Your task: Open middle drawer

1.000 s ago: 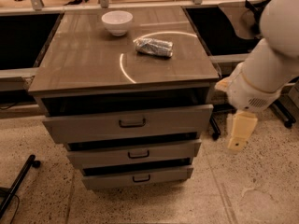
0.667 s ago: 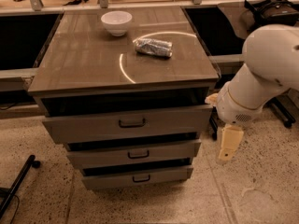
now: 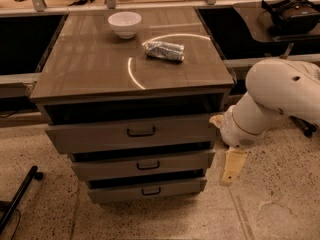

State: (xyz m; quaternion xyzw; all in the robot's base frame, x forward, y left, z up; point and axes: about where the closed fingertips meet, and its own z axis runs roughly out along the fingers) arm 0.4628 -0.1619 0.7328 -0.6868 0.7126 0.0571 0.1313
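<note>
The middle drawer (image 3: 145, 165) is the grey-brown front with a small dark bar handle (image 3: 148, 165), between the taller top drawer (image 3: 135, 132) and the smallest bottom drawer (image 3: 147, 190). A dark gap shows above each front. My gripper (image 3: 232, 166) hangs pointing down from the white arm (image 3: 280, 99), just right of the cabinet at the height of the middle drawer's right end, apart from the handle. It holds nothing that I can see.
On the cabinet top (image 3: 90, 64) stand a white bowl (image 3: 124, 23) and a crumpled silver packet (image 3: 164, 50). A black headset (image 3: 292, 11) lies on the table at the back right. A black stand leg rests on the speckled floor at the lower left.
My arm has swung left and lowered, bringing the gripper closer to the cabinet's right side. The drawers, bowl and packet have not moved.
</note>
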